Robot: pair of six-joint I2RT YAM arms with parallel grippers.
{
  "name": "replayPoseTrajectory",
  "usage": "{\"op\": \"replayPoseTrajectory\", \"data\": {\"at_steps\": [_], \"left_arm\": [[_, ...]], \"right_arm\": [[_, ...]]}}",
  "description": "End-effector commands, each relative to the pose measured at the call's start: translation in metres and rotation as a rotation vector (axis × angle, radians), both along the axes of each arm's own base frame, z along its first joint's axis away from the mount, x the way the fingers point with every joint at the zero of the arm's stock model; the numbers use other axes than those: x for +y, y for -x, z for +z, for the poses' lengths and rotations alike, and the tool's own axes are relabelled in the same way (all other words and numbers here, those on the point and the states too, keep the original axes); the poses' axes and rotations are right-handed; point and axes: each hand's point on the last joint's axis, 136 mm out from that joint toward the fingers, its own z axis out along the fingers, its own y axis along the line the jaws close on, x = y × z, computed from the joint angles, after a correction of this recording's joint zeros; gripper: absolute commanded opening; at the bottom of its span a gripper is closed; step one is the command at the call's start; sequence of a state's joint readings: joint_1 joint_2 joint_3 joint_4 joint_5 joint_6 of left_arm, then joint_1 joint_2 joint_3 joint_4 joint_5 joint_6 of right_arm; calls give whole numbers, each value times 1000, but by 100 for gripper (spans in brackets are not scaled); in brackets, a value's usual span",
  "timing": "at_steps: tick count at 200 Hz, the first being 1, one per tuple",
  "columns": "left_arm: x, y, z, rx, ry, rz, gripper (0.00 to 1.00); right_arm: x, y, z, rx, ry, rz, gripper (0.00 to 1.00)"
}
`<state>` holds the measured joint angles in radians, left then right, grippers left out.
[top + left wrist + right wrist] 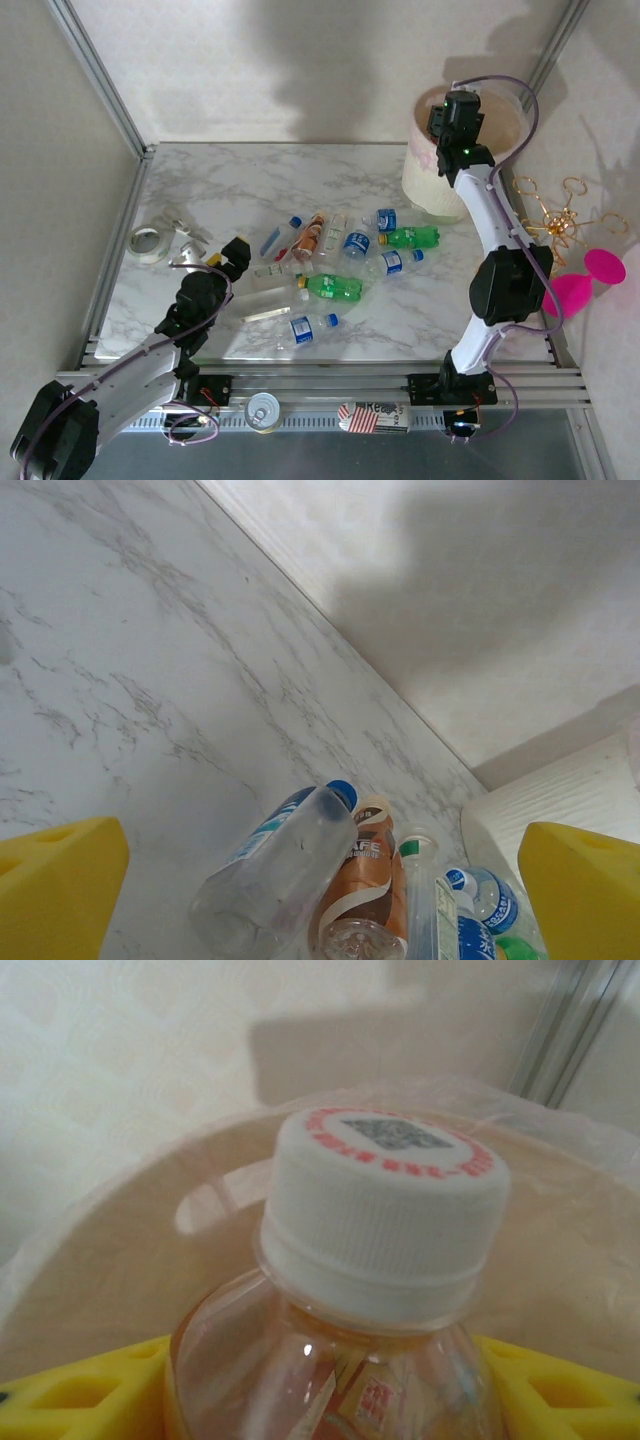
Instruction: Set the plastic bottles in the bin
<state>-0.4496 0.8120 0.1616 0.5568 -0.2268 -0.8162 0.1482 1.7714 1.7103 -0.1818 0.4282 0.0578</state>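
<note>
The right gripper [457, 118] hangs above the large round cream-coloured bin [424, 186]. The bin stands at the far right corner of the white marble-patterned table [220, 180] and is lined with a thin pinkish plastic bag. In the right wrist view the gripper's yellow fingers [70, 1400] are opening on both sides of a small clear plastic bottle with a white ribbed cap printed in red [380, 1230], releasing it over the bin's open mouth. The lined inner wall curves behind the cap.

The left gripper [234, 252] sits low over the near left part of the table, its jaws spread wide with nothing between them. In the left wrist view its yellow pads [60, 885] stand at the two lower corners. Ahead of them lie a clear bottle with a blue cap [280, 865], an orange-labelled bottle [362, 880] touching it, and a slim clear bottle with a green neck band [420, 880] just beside that.

The other plastic bottles lie loose on their sides in the middle of the table, apart from the bin. One green bottle with a yellow cap [335, 288] lies nearer the arms and a second green bottle [410, 237] nearer the bin, with several clear blue-labelled bottles [390, 262] around them.

A roll of clear tape [148, 243] rests near the table's left edge, and a bright pink goblet [590, 280] lies past its right edge
</note>
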Motion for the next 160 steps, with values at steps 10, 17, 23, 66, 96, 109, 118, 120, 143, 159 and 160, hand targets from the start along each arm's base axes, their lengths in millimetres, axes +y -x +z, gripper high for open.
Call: {"op": "replayPoseTrajectory", "data": {"at_steps": [10, 17, 23, 66, 96, 109, 118, 120, 143, 159, 160], "left_arm": [[1, 1, -1, 12, 16, -4, 100], [1, 1, -1, 12, 18, -2, 100], [1, 1, -2, 13, 19, -2, 100], [-2, -3, 0, 19, 19, -8, 100], [-5, -7, -2, 48, 10, -14, 100], [-8, -11, -4, 75, -1, -18, 100], [-12, -13, -6, 91, -14, -34, 100], [-13, -14, -6, 94, -17, -39, 100], [-30, -24, -7, 135, -120, -127, 100], [-43, -35, -7, 178, -229, -199, 100], [-44, -36, -6, 177, -235, -203, 99]], "right_arm": [[-3, 2, 21, -57, -19, -5, 73], [-3, 4, 24, -63, -19, -5, 76], [-3, 6, 29, -71, -18, -4, 78], [5, 24, 57, -124, -48, 48, 99], [28, 48, 84, -179, -87, 150, 99], [41, 58, 91, -189, -93, 201, 99], [54, 65, 93, -191, -95, 249, 99], [57, 66, 94, -191, -95, 258, 99], [92, 83, 90, -182, -122, 377, 99], [120, 97, 80, -165, -152, 464, 99], [121, 98, 79, -163, -154, 469, 99]]}}
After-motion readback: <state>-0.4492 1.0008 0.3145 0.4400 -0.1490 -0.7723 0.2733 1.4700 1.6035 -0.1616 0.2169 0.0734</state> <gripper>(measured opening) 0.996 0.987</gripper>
